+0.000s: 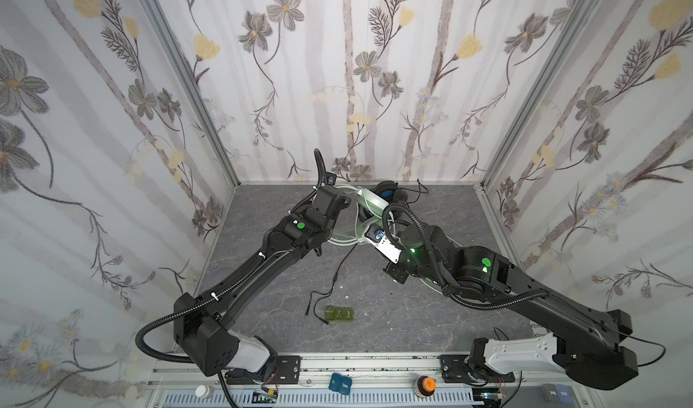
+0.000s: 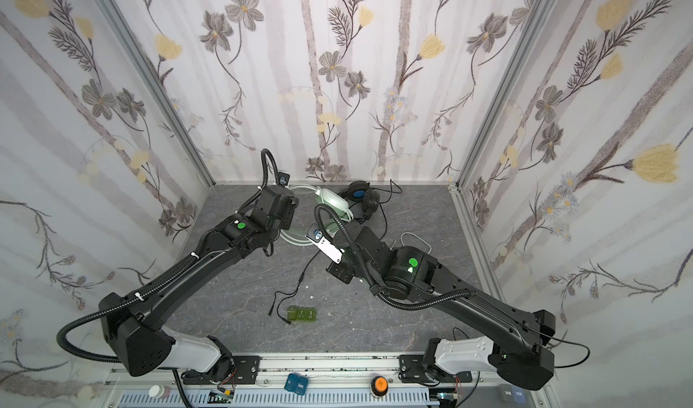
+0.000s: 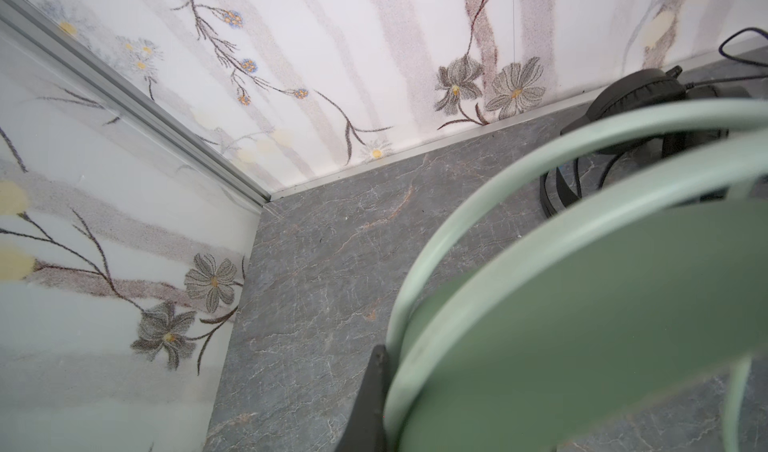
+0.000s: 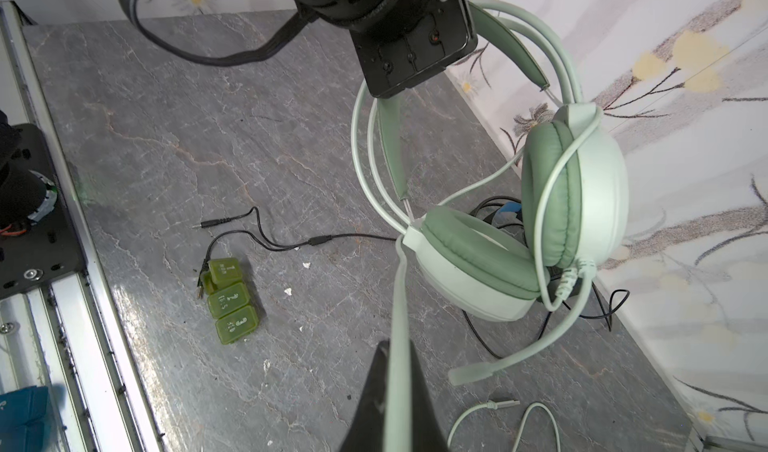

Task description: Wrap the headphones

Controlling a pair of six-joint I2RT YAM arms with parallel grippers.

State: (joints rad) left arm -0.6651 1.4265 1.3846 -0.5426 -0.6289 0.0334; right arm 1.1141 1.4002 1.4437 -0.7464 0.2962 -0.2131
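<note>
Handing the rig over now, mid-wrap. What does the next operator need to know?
Grippers: the left gripper is shut on the headband of the mint headset. The right gripper is shut on its pale cable, close to an ear cup.
Done: one turn of that cable crosses an ear cup.
Left: most of the pale cable is unwound, and its plug end lies loose on the table. The black headset sits by the back wall, untouched, with its black cable trailing across the table.
</note>
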